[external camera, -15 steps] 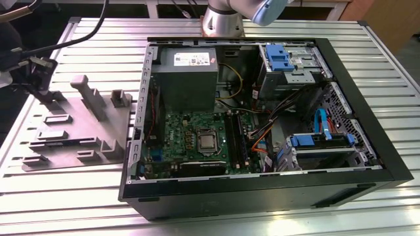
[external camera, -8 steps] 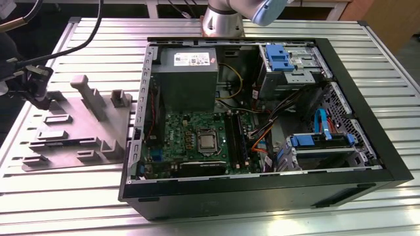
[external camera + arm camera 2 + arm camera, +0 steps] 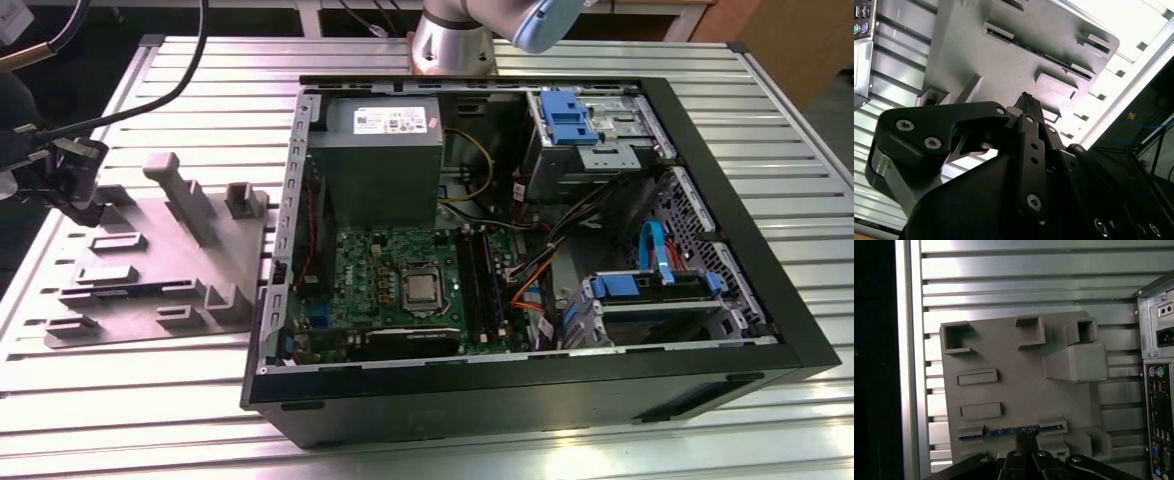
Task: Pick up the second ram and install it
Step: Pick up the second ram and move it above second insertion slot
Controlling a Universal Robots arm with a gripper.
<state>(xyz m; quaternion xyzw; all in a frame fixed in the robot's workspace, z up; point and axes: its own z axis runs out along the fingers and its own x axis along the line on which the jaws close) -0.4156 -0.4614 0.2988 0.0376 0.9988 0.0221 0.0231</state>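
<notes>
Were the gripper (image 3: pixel 1026 438), whose fingers are seen pressed together and empty, lowered so, the second ram (image 3: pixel 1001 431), stood edgewise in the gray holder (image 3: pixel 1019 375), could be struck and chipped.

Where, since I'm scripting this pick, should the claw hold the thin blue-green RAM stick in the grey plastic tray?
Probably the thin blue-green RAM stick at the middle of its long edge, pinching its flat faces, from straight above the grey plastic tray. It stands on edge in a slot, and grey brackets cover both ends.
</notes>
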